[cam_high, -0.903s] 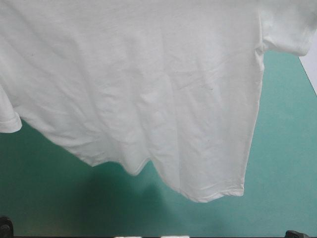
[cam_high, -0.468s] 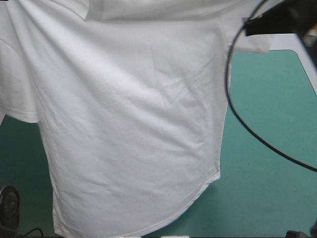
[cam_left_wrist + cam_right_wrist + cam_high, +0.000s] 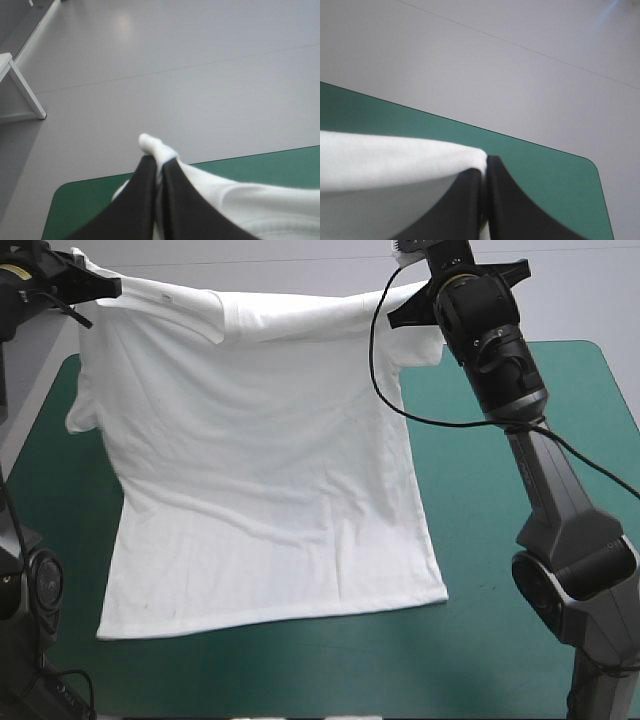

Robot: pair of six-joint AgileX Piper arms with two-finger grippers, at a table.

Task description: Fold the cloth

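Observation:
The white T-shirt hangs stretched between my two raised grippers over the far half of the table. Its lower part and hem lie flat on the teal-green cover toward the near edge. My left gripper is shut on one shoulder, and a small white tip of the T-shirt pokes out past its black fingers. My right gripper is shut on the other shoulder, with the T-shirt spreading away beside its fingers. One sleeve droops at each side.
Bare teal-green cover shows to the right of the T-shirt and along the near edge. The table's far edge and a rounded far corner lie ahead of the right gripper. Another far corner lies ahead of the left gripper.
Earlier the T-shirt hung close in front of the high camera and filled the picture. It has since swung away over the table, its hem has come down onto the cover, and both arms show.

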